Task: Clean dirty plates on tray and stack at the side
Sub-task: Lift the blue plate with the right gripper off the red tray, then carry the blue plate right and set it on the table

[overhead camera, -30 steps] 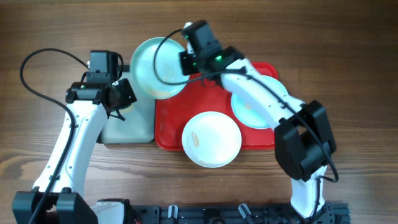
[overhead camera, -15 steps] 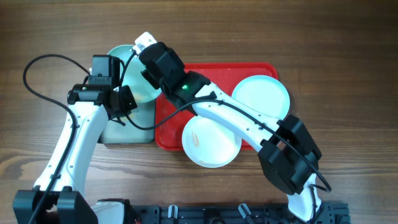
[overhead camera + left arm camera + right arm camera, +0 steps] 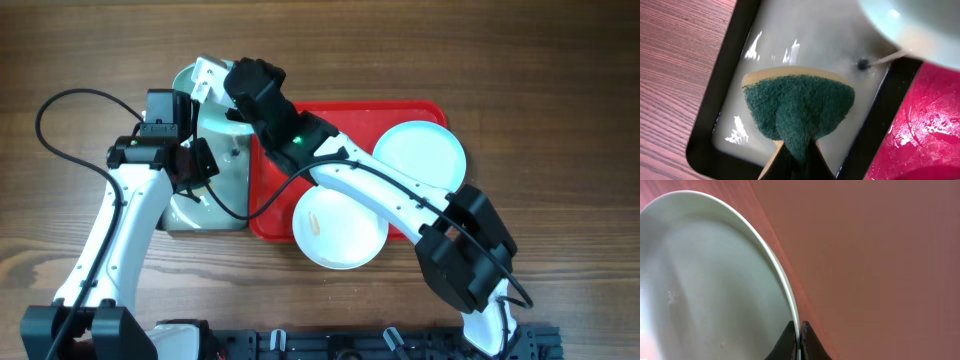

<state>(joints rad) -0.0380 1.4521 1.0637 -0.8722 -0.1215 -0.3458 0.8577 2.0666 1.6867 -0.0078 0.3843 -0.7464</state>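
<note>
Red plastic takes the middle of the table: one tray (image 3: 268, 212), with three plates in all, two pale blue and one white.

My right gripper (image 3: 210, 77) is clamped on the rim of the first blue plate (image 3: 183, 82). My right wrist camera shows both fingers pinched together over that edge (image 3: 799, 330). I hold this plate steeply tilted, off the tray at its 10 o'clock. It hangs over the one small tray (image 3: 715, 107), which has a black rim and a pale, gleaming inside.

The second blue plate (image 3: 420, 160) lies flat on the tray at its 2 o'clock corner. The white plate (image 3: 340, 225) sits at 6 o'clock, lapping over the tray's near rim, with one small orange smear (image 3: 314, 222) on it. My right arm crosses above the gap between these two, so I cannot tell whether they touch.

My left gripper (image 3: 197, 172) is closed on one sponge (image 3: 797, 107), a green scouring face on a yellow body. The sponge hangs over the small tray's inside. From my left wrist, the held plate shows at 1 o'clock of the sponge and apart from it. One thin pale streak (image 3: 885, 58) runs from the plate's lip to a dark speck in the small tray.
</note>
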